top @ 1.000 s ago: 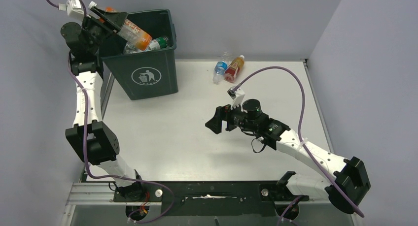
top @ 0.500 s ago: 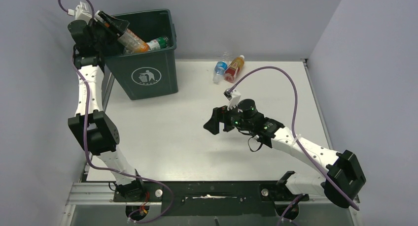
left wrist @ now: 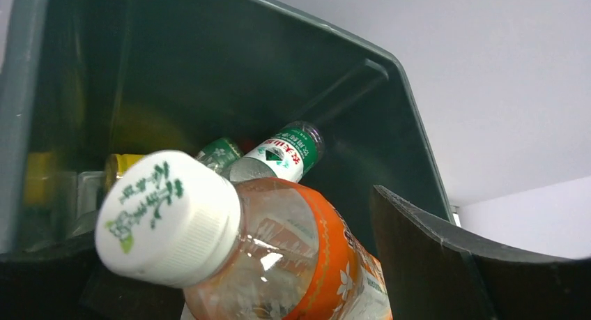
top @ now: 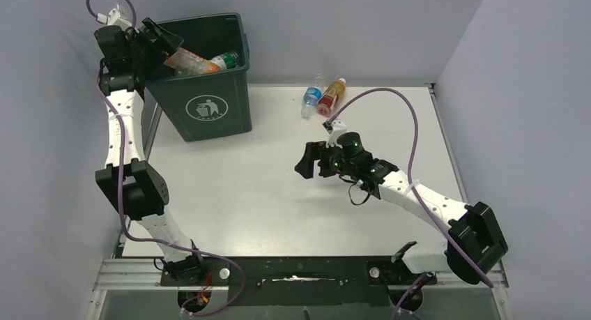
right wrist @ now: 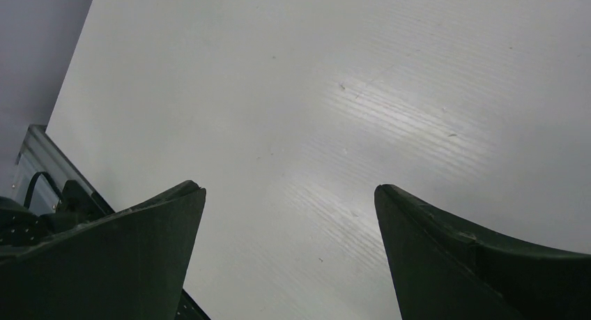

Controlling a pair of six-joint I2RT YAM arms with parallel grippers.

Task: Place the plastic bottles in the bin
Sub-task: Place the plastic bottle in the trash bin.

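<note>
The dark green bin (top: 209, 111) stands at the back left of the table. My left gripper (top: 159, 40) hangs over its left rim. An orange-labelled bottle (top: 188, 59) with a white cap (left wrist: 167, 226) lies between the jaws and tilts down into the bin. In the left wrist view a gap shows between this bottle (left wrist: 300, 264) and my right finger (left wrist: 425, 257), so the gripper (left wrist: 230, 257) is open. A green-labelled bottle (left wrist: 286, 153) and others lie inside the bin. My right gripper (top: 304, 168) is open and empty above the table middle (right wrist: 289, 189).
Two bottles lie together at the table's back edge, one blue-labelled (top: 311, 98) and one orange-red (top: 332, 97), beyond my right gripper. Grey walls close the back and both sides. The right arm's purple cable (top: 390, 97) arcs over the table.
My left gripper has moved down at the bin's left rim, and the orange bottle has dropped lower into the bin. My right gripper has shifted a little towards the back.
</note>
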